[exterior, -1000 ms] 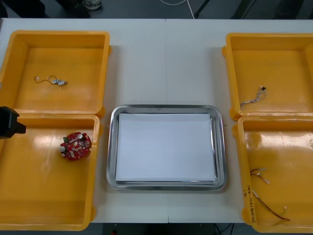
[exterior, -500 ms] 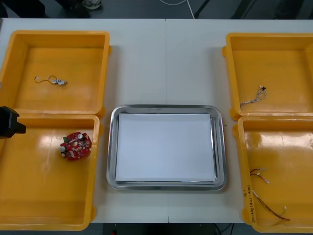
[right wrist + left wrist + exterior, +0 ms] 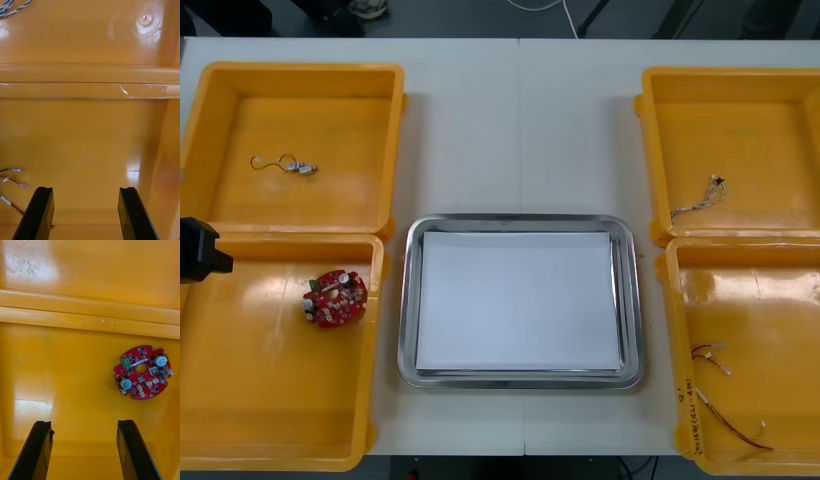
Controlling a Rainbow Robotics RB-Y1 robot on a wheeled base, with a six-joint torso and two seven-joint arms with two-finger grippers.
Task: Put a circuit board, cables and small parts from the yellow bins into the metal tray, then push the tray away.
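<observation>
A round red circuit board [image 3: 335, 298] lies in the near left yellow bin [image 3: 270, 400]. My left gripper [image 3: 84, 423] hangs open above that bin's floor, with the circuit board [image 3: 142, 372] just beyond its one finger. A black part of the left arm [image 3: 198, 250] pokes in at the table's left edge. Over the near right bin [image 3: 770, 300] my right gripper [image 3: 85, 189] is open and holds nothing; a red and yellow cable [image 3: 11, 180] lies beside one finger. The metal tray [image 3: 408, 300], white inside, sits between the bins.
The far left bin [image 3: 295, 72] holds a small metal part on a thin wire [image 3: 285, 164]. A twisted blue and white cable [image 3: 697, 197] lies in the far right bin [image 3: 730, 80]. The red and yellow cable [image 3: 725, 420] lies near the front of its bin.
</observation>
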